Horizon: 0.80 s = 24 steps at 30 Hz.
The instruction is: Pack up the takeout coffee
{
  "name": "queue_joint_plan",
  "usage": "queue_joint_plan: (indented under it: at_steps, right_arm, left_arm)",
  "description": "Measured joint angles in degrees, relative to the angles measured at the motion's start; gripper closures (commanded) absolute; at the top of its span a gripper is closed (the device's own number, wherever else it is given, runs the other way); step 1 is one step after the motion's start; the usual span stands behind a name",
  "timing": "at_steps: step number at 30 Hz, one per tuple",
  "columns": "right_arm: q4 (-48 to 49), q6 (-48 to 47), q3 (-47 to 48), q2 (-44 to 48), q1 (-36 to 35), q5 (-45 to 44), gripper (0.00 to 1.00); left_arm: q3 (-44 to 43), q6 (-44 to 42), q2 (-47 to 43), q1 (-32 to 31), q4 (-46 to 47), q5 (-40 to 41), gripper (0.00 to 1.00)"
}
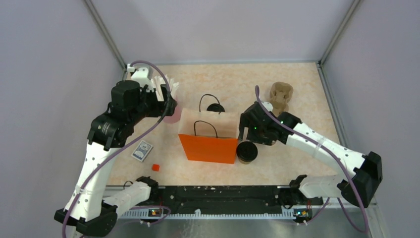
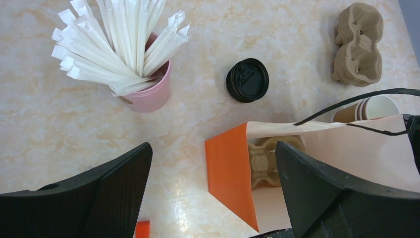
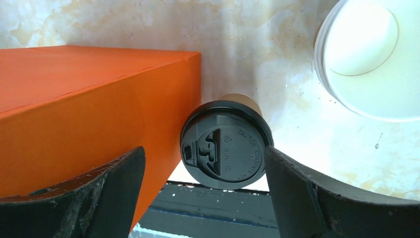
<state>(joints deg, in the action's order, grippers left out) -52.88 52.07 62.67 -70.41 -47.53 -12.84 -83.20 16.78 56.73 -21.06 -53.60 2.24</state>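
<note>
Right end effector [image 3: 204, 156]: fingers wide apart, clamped on nothing
Takeout coffee [image 3: 225, 151]: upright on the surface [image 3: 237, 49] between those fingers, black lid just beside the finger away from the bag
Orange bag [image 3: 89, 109]: left of the right end effector, corner close against the coffee
Stack of lidless cups [image 3: 364, 54]: beyond the right end effector, to its right
Left end effector [image 2: 214, 153]: fingers wide apart, gripping nothing, high up, to the left of the bag
Pulp carrier [image 2: 270, 156]: inside the bag
Loose black lid [image 2: 247, 80]: beyond the left end effector
Pink cup of wrapped straws [image 2: 148, 94]: beyond it, to the left
</note>
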Motion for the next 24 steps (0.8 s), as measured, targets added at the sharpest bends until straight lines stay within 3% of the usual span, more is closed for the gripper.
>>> queue_joint_plan:
  at_steps: [24]
  right_arm:
    - [3.1, -4.5, -5.8, 0.0, 0.1, 2.2, 0.11]
  left_arm:
    - [0.0, 0.0, -1.0, 0.0, 0.5, 0.2, 0.01]
